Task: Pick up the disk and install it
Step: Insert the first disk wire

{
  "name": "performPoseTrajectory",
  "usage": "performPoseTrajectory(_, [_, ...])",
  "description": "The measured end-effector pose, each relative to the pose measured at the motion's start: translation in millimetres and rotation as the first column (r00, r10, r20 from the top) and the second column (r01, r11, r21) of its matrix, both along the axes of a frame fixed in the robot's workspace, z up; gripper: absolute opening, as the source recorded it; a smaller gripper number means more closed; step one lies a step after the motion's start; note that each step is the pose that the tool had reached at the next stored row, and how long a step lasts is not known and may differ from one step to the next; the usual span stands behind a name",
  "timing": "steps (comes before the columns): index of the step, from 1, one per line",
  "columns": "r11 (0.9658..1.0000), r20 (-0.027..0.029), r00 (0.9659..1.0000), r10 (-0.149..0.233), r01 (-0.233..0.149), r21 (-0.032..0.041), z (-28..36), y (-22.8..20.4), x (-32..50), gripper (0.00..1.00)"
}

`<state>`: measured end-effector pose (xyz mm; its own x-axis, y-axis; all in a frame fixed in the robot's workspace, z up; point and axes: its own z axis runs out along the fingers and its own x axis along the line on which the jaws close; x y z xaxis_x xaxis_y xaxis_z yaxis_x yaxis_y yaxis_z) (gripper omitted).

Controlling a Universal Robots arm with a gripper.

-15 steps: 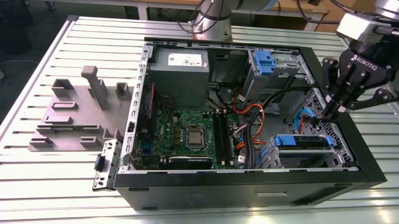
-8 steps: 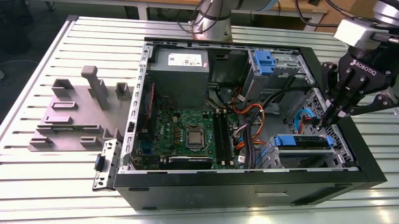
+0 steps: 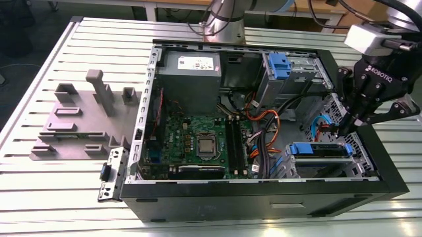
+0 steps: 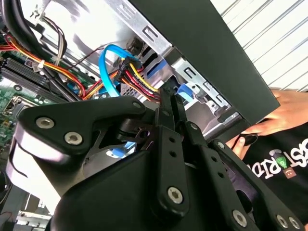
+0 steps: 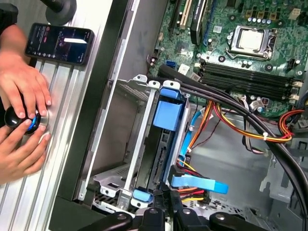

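Observation:
The disk (image 3: 319, 149), in its bright blue carrier, sits on edge in the metal drive cage (image 3: 323, 165) at the front corner of the open computer case, on the exterior view's right. In the first wrist view the carrier's blue tab (image 5: 168, 114) lies between the cage rails. My gripper (image 3: 343, 131) hangs just above the disk's cabled end, fingers closed on something thin between them. In the second wrist view its fingertips (image 4: 167, 98) point at the yellow, red and blue cables (image 4: 130, 72) plugged there. The gripper (image 5: 166, 209) is right beside the connectors.
The black case (image 3: 264, 197) lies open on a slatted table (image 3: 53, 197), with the motherboard (image 3: 197, 138) and grey power supply (image 3: 191, 74) inside. A grey fixture (image 3: 79, 118) stands at the exterior view's left. A person's hands (image 5: 21, 120) and a phone (image 5: 60, 43) rest beside the case.

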<state>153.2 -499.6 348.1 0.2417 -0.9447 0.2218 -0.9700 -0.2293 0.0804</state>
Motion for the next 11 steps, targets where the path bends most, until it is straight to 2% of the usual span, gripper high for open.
performPoseTrajectory(8, [1.0000, 0.0433, 0.9991, 0.000, 0.000, 0.0070, 0.0, -7.4, -8.0, 0.16])
performPoseTrajectory(11, [0.9998, 0.0558, 0.9984, -0.001, 0.000, 0.0210, -0.4, -9.1, -12.9, 0.16])
